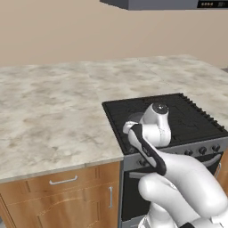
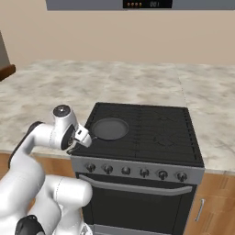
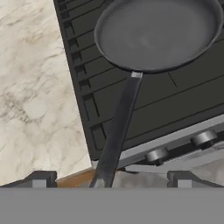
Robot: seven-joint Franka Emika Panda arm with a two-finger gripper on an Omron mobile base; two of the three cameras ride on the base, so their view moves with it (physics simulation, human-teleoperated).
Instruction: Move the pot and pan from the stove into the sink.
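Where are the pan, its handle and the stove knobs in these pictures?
pan [image 3: 157, 33], hand view, middle of its round bowl.
pan handle [image 3: 118, 127], hand view, midway along the long black handle.
stove knobs [image 2: 144, 172], right base view, a middle knob of the front row.

matt dark metal pan, ridged black stove, marbled stone counter

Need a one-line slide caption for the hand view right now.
Open claw poised above the pan handle, pan resting on the stove beside the marble counter.
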